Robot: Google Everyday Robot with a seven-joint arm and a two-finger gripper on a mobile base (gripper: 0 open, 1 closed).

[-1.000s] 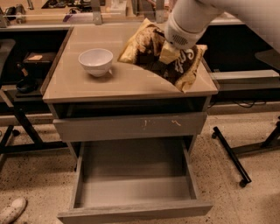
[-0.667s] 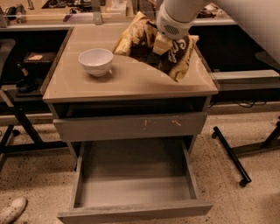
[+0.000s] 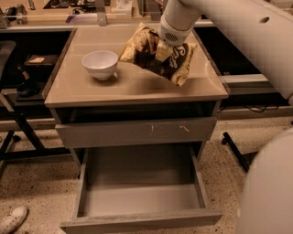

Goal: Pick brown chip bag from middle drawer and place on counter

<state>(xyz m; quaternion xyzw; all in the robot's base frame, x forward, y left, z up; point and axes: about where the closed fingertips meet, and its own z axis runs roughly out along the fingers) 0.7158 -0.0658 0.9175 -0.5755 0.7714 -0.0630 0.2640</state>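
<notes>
The brown chip bag hangs tilted just above the beige counter, right of middle. My gripper comes down from the upper right and is shut on the bag's middle, with one finger showing against the dark foil. The middle drawer is pulled open below; its grey floor is bare. Whether the bag's lower corner touches the counter cannot be told.
A white bowl stands on the counter's left side. A slightly open drawer with pale scratches sits above the open drawer. A cluttered bench runs behind. Black stand legs are on the left, another leg on the right, a shoe on the floor.
My gripper has carried the chip bag a little to the left over the counter, closer to the bowl. The bowl and drawers have not moved.
</notes>
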